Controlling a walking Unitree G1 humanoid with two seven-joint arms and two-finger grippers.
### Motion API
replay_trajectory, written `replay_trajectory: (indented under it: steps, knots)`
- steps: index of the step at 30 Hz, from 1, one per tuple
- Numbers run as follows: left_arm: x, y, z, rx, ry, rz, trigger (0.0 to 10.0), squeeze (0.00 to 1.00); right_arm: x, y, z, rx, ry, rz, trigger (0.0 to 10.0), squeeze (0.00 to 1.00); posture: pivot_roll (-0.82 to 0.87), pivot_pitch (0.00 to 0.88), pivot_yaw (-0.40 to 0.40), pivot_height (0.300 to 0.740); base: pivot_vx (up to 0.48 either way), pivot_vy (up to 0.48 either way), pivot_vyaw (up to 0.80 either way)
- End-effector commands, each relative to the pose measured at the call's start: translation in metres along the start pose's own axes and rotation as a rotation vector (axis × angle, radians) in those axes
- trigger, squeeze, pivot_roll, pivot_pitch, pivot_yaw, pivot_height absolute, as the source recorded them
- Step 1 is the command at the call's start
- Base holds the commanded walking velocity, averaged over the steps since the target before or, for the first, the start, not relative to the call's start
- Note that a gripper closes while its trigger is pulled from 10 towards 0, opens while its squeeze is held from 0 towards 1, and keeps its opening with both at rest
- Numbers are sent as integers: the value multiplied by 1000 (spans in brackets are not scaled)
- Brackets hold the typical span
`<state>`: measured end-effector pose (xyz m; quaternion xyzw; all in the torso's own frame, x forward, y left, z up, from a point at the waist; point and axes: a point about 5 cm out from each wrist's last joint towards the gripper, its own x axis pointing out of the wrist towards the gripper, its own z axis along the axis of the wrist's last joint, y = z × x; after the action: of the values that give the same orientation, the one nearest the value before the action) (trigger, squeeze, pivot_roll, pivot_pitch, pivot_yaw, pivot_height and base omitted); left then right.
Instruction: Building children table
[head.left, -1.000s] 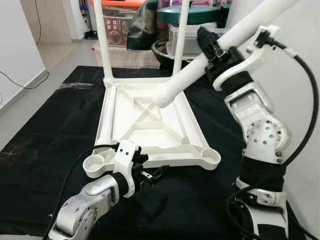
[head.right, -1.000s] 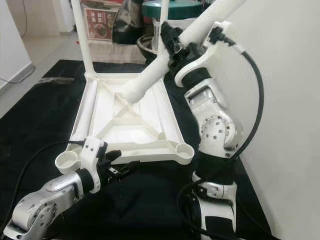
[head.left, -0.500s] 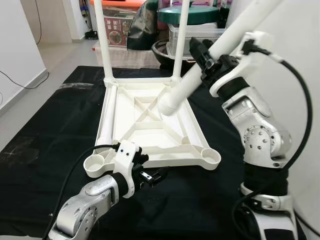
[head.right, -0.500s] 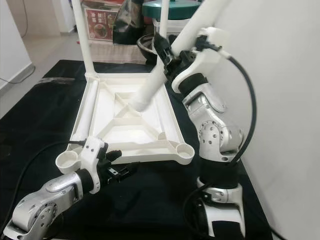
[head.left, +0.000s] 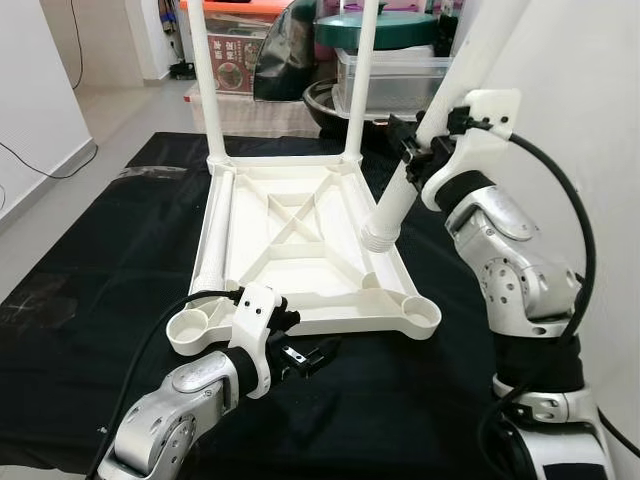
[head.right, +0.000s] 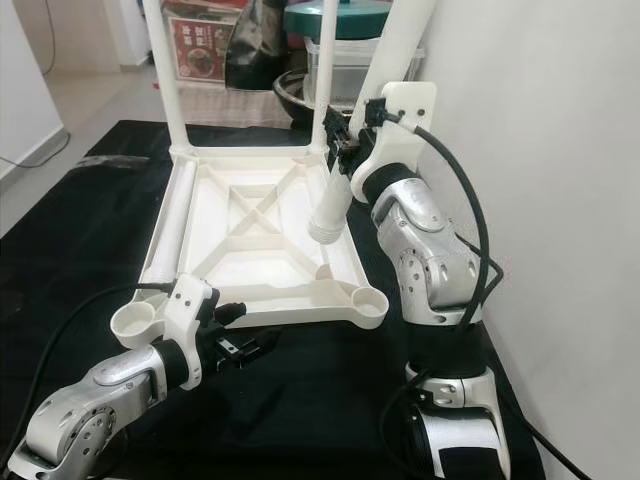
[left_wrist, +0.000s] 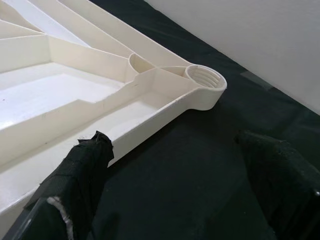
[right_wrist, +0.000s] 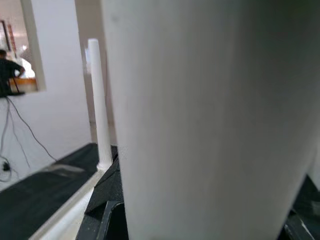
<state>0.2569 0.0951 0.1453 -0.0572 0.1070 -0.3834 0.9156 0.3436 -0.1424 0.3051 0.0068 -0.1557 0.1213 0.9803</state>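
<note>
Holding a white table leg (head.left: 402, 195) nearly upright over the black mat (head.left: 90, 250), with the right gripper (head.left: 418, 150) clamped around the tube partway up and the ribbed screw end hanging lowest, just above the right rim of the upturned tabletop (head.left: 300, 250). Tabletop lying flat, underside up, in the middle of the mat; two legs (head.left: 205, 80) already standing in the far corners at eleven and one o'clock, another white tube (head.left: 212, 240) lying along the rim at nine o'clock. Two near sockets not yet filled: one at seven o'clock (head.left: 188, 328), one at five o'clock (head.left: 422, 315), the latter seen close in the left wrist view with its inner thread plain. Left gripper (head.left: 305, 355) hovering low at six o'clock, just off the near edge, fingers (left_wrist: 85, 170) apart and closed on nothing.

Judging by looks: hollow moulded plastic, light and stiff, smooth enough to slip or spin inside the grip. Best held around the tube's middle, as now, keeping the thread free to enter a socket squarely; tilted entry likely to cross the thread. Tabletop light enough to slide on the cloth, so bracing its near rim looks wise.
</note>
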Motion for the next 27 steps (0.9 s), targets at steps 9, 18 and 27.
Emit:
replay_trajectory:
  steps: [9, 18, 27]
  knots:
    - [-6, 3, -22, 91, 109, 35, 10000, 0, -7, -32, -32, -547, 45, -177, 0, 0, 62, 0, -64, 740, 0, 0, 0]
    - [-6, 2, -20, 100, 103, 26, 10000, 0, -21, -41, -90, -662, 182, -151, 0, 0, 64, 0, -65, 740, 0, 0, 0]
    - [-10, 3, -7, 59, 35, 25, 10000, 0, -32, -14, -137, -384, 238, -54, 0, 0, 84, 0, -70, 740, 0, 0, 0]
